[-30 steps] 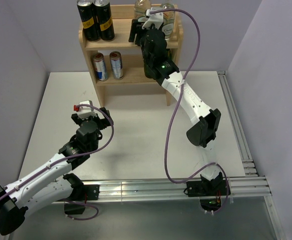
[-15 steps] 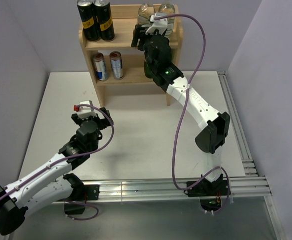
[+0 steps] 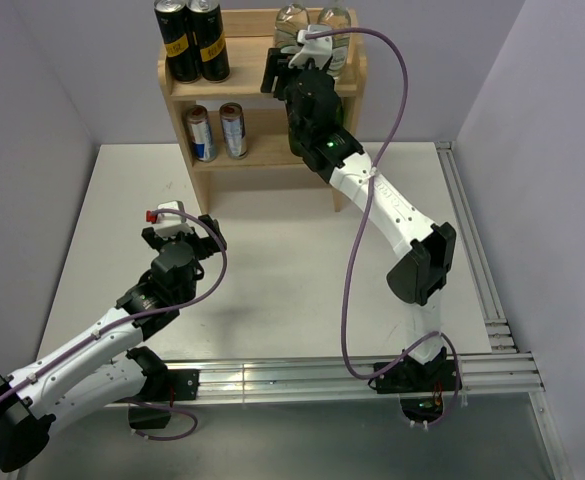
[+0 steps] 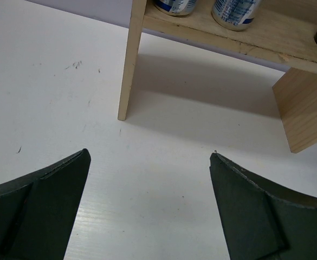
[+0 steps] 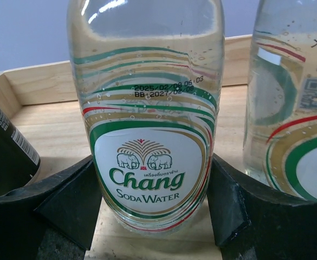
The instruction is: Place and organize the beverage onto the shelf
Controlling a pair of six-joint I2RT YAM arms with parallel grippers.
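Your right pincer (image 5: 153, 214) holds the soda bottle (image 5: 150, 108), one finger on each side. The bottle stands straight up on the top of the shelf (image 5: 44, 81). It looks set down, though the fingers hide part of its foot. Another bottle (image 5: 293, 108) is just beside it, and a black can (image 5: 6, 157) is near on the other side, so let go and pull straight back. Your left pincer (image 4: 150, 200) is wide open, far off over the table (image 4: 50, 65).

The bottle (image 5: 146, 124) has a label reading "Chang SODA WATER". Above it is printed "2025/02/08 06:03" and "BB:2027/02/08". The second bottle (image 5: 293, 108) shows a QR code, and its lettering is illegible.
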